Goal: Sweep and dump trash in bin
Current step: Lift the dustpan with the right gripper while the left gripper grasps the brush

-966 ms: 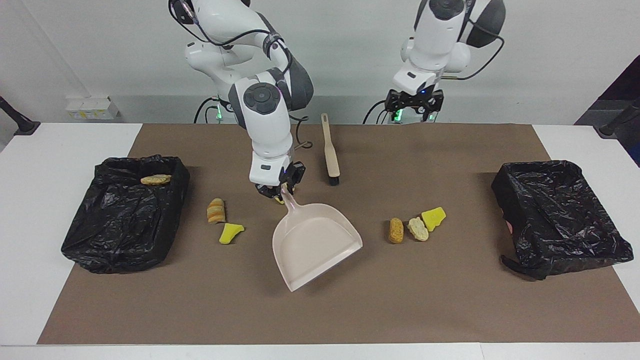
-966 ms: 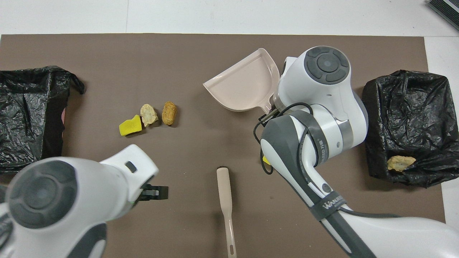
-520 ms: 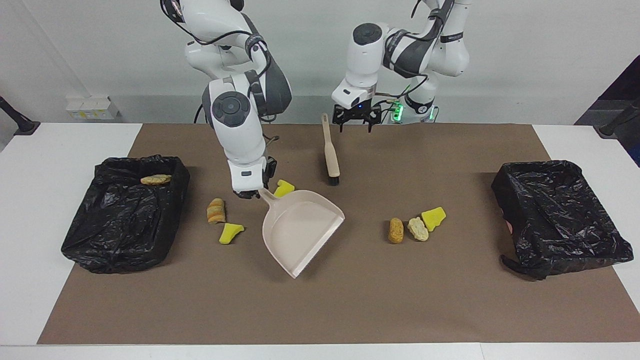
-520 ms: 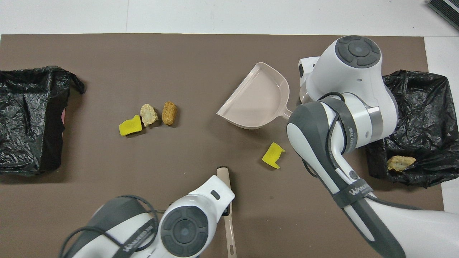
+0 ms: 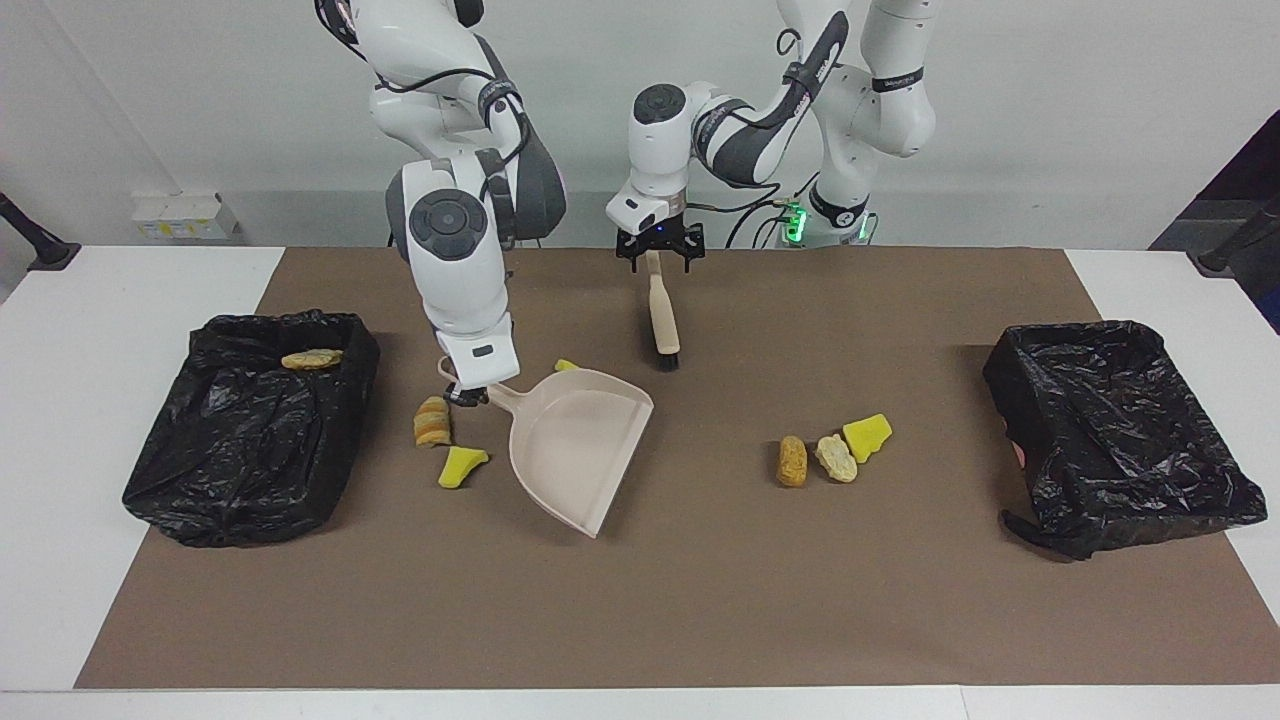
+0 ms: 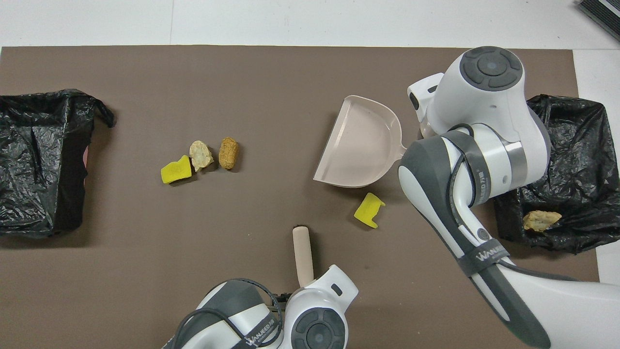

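beige plastic is what i hold: my right gripper (image 5: 468, 393) is pinched shut on the handle of the dustpan (image 5: 575, 445), which hangs above the brown mat (image 5: 700, 600) with its open mouth turned away from me and toward my left arm's end of the table. in the overhead view my right arm hides that gripper.

my left gripper (image 5: 658, 259) hangs with its jaws spread wide over the handle end of the brush (image 5: 661, 312). i cannot tell whether the fingers touch the handle. the brush lies on the mat, bristle end pointing away from me.

the trash is scattered in three spots. one yellow scrap (image 6: 369, 210) lies just beside the pan's back wall, nearer to me than the pan. a striped tan piece (image 5: 432, 421) and another yellow chunk (image 5: 461, 466) lie beside the pan toward my right arm's end, the tan one close under my right gripper. well apart from the pan, toward my left arm's end, three pieces sit in a row, close together: an orange-brown one (image 5: 792, 460), a pale one (image 5: 836, 458) and a yellow one (image 5: 867, 436).

a black-lined bin (image 5: 250, 425) stands at my right arm's end with one tan piece (image 5: 311, 358) in it, on the liner near the rim. a second black-lined bin (image 5: 1120, 430) stands at my left arm's end.
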